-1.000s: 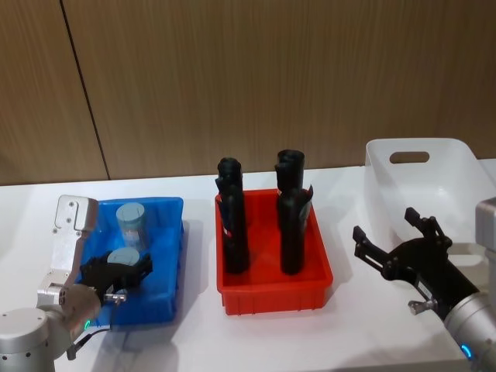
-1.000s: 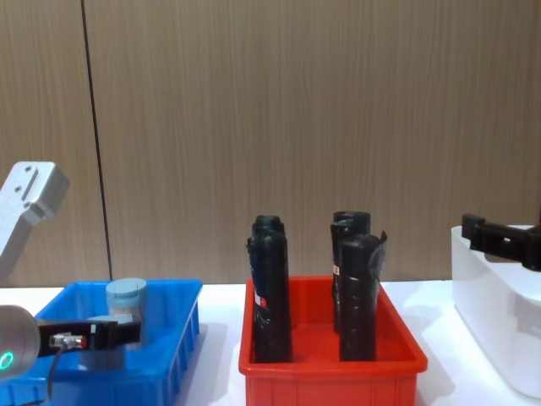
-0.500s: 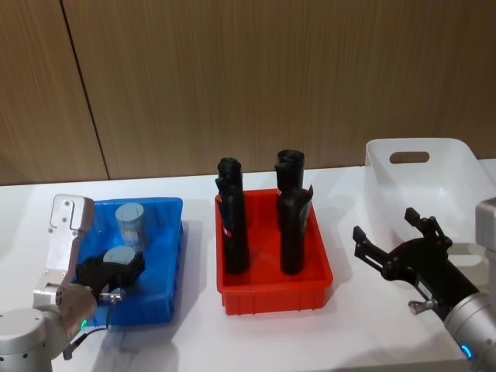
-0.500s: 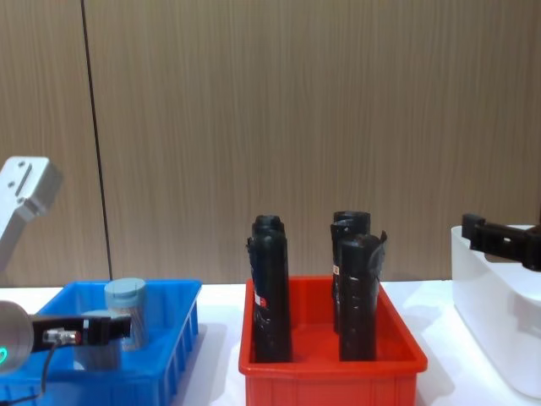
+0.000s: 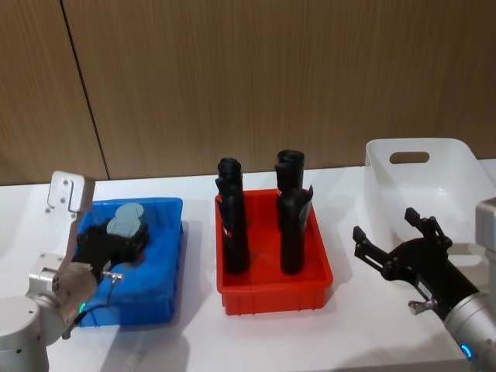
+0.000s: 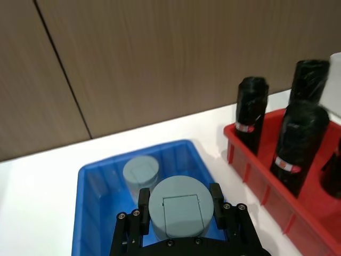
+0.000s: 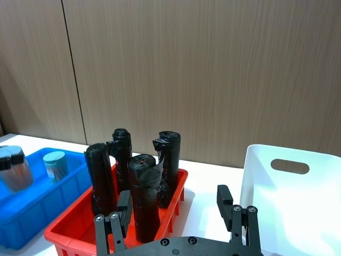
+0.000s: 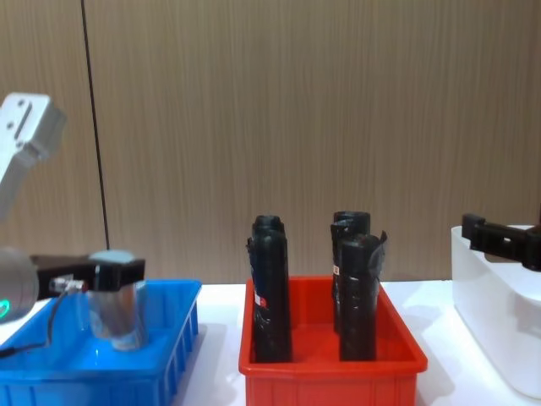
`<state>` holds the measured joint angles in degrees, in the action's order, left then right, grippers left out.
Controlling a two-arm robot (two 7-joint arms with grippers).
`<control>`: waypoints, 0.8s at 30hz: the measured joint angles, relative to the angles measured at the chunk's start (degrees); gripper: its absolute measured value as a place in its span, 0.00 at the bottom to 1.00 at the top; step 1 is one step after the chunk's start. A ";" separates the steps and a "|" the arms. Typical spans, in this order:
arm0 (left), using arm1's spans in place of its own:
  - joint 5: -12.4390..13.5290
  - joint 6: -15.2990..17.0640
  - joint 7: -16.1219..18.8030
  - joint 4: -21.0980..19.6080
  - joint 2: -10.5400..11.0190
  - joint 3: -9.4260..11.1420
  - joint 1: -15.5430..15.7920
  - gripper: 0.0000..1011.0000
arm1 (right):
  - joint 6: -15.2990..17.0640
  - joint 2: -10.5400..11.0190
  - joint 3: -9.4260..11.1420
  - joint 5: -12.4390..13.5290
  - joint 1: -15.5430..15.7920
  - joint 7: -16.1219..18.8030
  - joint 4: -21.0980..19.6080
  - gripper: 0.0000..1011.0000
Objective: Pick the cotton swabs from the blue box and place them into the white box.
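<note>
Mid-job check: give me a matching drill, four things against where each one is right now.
Things:
1. nearer cotton swab jar
2. farther cotton swab jar
3. black cylinders
4. right gripper

Places:
A. standing in the red bin
B. open, by the white box
C. clamped in the left gripper over the blue box
D. standing free in the blue box

Pairs: 1-C, 2-D, 3-A, 4-B

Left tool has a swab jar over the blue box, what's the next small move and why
Probably lift it higher first. The left tool is shut on a cotton swab jar low over the blue box, and black cylinders stand between it and the white box, where the right tool sits open; a level carry might hit them.
</note>
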<state>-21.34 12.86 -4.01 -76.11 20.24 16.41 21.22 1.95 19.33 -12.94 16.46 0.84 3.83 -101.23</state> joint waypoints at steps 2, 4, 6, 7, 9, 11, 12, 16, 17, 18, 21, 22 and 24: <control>0.54 -0.73 -0.98 -1.15 0.19 -0.02 -0.13 0.66 | 0.00 0.00 0.00 0.00 0.00 0.00 0.00 0.99; 0.88 -1.21 -1.75 -1.78 0.29 -0.03 -0.18 0.66 | 0.00 0.00 0.00 0.00 0.00 0.00 0.00 0.99; 1.29 -1.80 -2.86 -2.73 0.45 -0.02 -0.23 0.66 | 0.00 0.00 0.00 0.00 0.00 0.00 0.00 0.99; 1.41 -1.99 -3.25 -2.91 0.47 -0.02 -0.24 0.66 | 0.00 0.00 0.00 0.00 0.00 0.00 0.00 0.99; 1.74 -2.59 -4.54 -3.77 0.62 -0.03 -0.25 0.66 | 0.00 0.00 0.00 0.00 0.00 0.00 0.00 0.99; 1.97 -3.03 -5.58 -4.23 0.70 -0.02 -0.25 0.66 | 0.00 0.00 0.00 0.00 0.00 0.00 0.00 0.99; 2.05 -3.23 -6.06 -4.53 0.75 -0.01 -0.24 0.66 | 0.00 0.00 0.00 0.00 0.00 0.00 0.00 0.99; 2.40 -4.27 -9.24 -5.78 0.97 0.04 -0.11 0.66 | 0.00 0.00 0.00 0.00 -0.01 0.00 0.00 0.99; 2.42 -4.40 -9.74 -5.93 1.01 0.04 -0.07 0.66 | 0.00 0.00 0.00 0.00 -0.01 0.00 0.00 0.99; 2.46 -4.71 -10.83 -6.24 1.08 0.06 0.03 0.66 | 0.00 0.00 0.00 0.00 0.00 0.00 0.00 0.99; 2.48 -5.39 -13.44 -6.76 1.19 0.09 0.25 0.66 | 0.00 0.00 0.00 0.00 -0.01 0.00 0.00 0.99; 2.48 -5.53 -13.84 -6.87 1.23 0.09 0.30 0.66 | 0.00 0.00 0.00 0.00 0.00 0.00 0.00 0.99; 2.46 -5.99 -15.78 -7.21 1.32 0.10 0.51 0.66 | 0.00 0.00 0.00 0.00 -0.01 0.00 0.00 0.99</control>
<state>-18.88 6.87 -19.79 -83.32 21.55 16.51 21.74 1.95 19.34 -12.94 16.47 0.84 3.83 -101.23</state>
